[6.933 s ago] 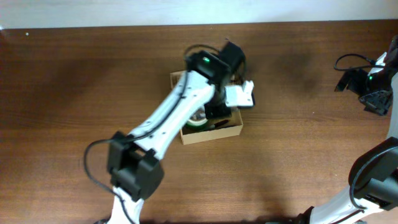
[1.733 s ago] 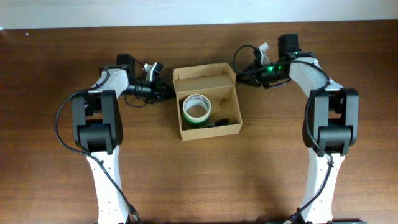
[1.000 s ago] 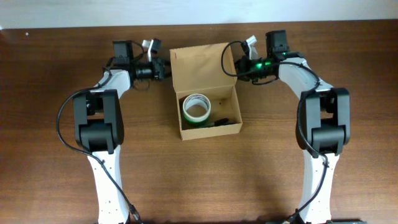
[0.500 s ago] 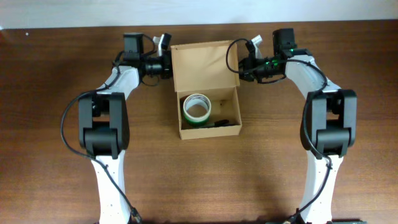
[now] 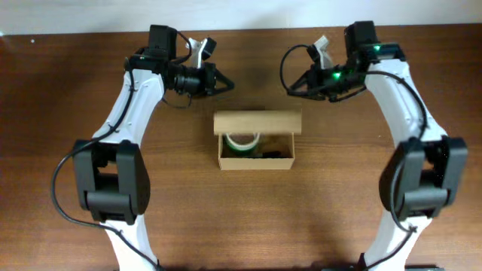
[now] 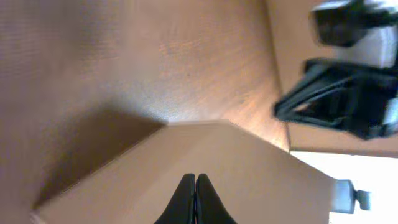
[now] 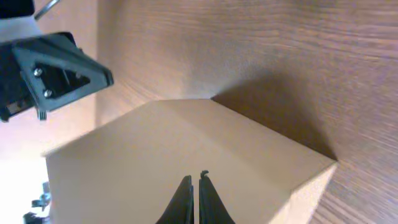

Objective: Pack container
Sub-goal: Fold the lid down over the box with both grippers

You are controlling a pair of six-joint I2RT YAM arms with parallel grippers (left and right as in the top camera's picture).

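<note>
Overhead view is evenly lit and sharp; only the left wrist view looks blurred.

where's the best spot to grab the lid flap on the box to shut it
Probably the free long edge of the lid flap, near a corner, coming from above. It is thin card, hinged on the far wall of the box and tilted forward over the opening, so jaws could straddle it.
</note>
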